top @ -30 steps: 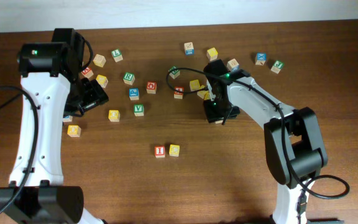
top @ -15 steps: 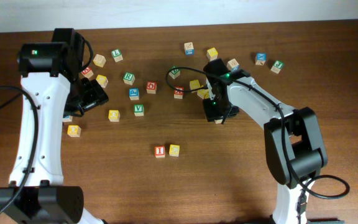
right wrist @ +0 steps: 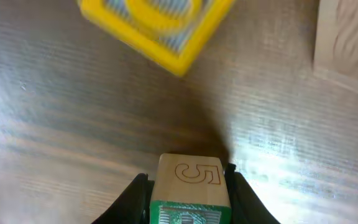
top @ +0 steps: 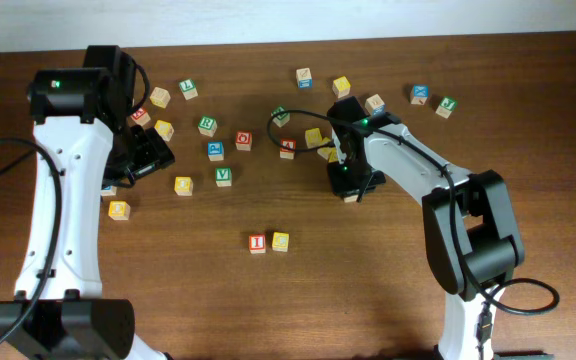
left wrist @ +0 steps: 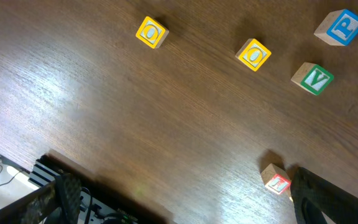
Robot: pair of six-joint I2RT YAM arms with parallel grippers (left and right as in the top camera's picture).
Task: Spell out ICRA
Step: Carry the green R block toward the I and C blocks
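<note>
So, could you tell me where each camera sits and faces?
Overhead: above the table, looking straight down; left arm, right arm show.
Left wrist: on the left gripper, facing the table; open fingertips at the bottom.
Right wrist: on the right gripper, low over the table; fingers clamp a green-edged cube.
Shared: overhead and left wrist show the green V cube.

The worktop (left wrist: 135, 124) is dark brown wood, visibly grained, with a soft sheen; the cube (right wrist: 190, 183) between the black fingers (right wrist: 132, 202) is pale bare wood, smooth, its numeral pressed in
</note>
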